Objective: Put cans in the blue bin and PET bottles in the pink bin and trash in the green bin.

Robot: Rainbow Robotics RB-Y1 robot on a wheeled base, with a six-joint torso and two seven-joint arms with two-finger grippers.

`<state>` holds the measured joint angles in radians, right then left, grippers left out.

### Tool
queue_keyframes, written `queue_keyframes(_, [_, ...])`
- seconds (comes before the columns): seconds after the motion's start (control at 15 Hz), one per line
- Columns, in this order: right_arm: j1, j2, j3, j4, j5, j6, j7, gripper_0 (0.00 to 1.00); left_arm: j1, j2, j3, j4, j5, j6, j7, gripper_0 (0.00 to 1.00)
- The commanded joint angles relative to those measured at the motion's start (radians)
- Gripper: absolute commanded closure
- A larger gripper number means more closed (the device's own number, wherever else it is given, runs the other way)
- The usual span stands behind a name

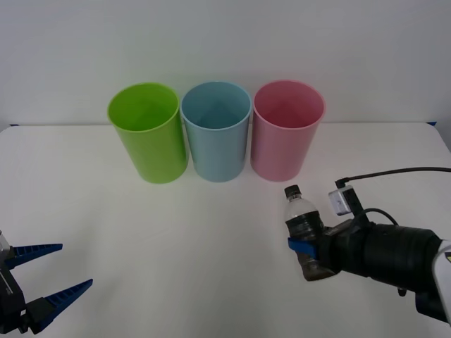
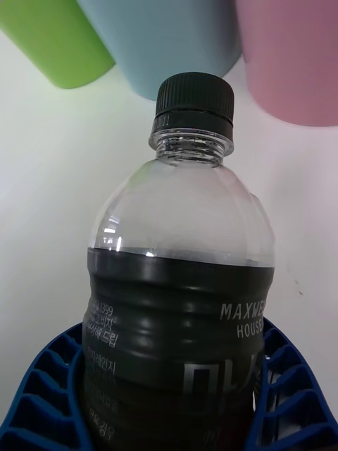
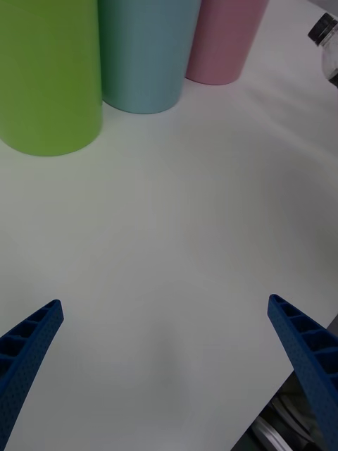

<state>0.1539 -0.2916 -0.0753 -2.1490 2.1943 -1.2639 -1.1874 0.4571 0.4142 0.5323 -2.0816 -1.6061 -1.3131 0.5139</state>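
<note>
The PET bottle (image 1: 302, 222) is clear with dark liquid, a black cap and a dark label. It leans slightly in my right gripper (image 1: 308, 248), which is shut on its lower half at the right of the table, in front of the pink bin (image 1: 287, 134). In the right wrist view the bottle (image 2: 179, 282) sits between the blue fingers (image 2: 42, 394). The green bin (image 1: 146, 134), blue bin (image 1: 216, 134) and pink bin stand in a row at the back. My left gripper (image 1: 53, 271) hangs open at the near left, with nothing in it.
The left wrist view looks over bare white table (image 3: 169, 232) toward the green bin (image 3: 49, 77), blue bin (image 3: 144, 56) and pink bin (image 3: 222, 42). A black cable (image 1: 394, 171) arches over the right arm. A white wall rises behind the bins.
</note>
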Motion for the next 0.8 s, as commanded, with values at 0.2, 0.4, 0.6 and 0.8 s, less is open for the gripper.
queue_keyframes(0.2, [0.145,-0.064,-0.159,-0.161,-0.387,0.006,0.112,1.00,0.000,0.000,0.000,0.000,0.000,0.000,0.000,0.00])
queue_keyframes(0.4, [0.161,-0.063,-0.241,-0.189,-0.622,0.012,0.195,1.00,0.000,0.000,0.000,0.000,0.000,0.000,0.000,0.00])
queue_keyframes(0.6, [0.113,-0.061,-0.258,-0.184,-0.743,0.067,0.284,1.00,0.000,0.000,0.000,0.000,0.000,0.000,0.000,0.00])
queue_keyframes(0.8, [0.038,-0.054,-0.213,-0.184,-0.803,0.164,0.316,1.00,0.000,0.000,0.000,0.000,0.000,0.000,0.000,0.00])
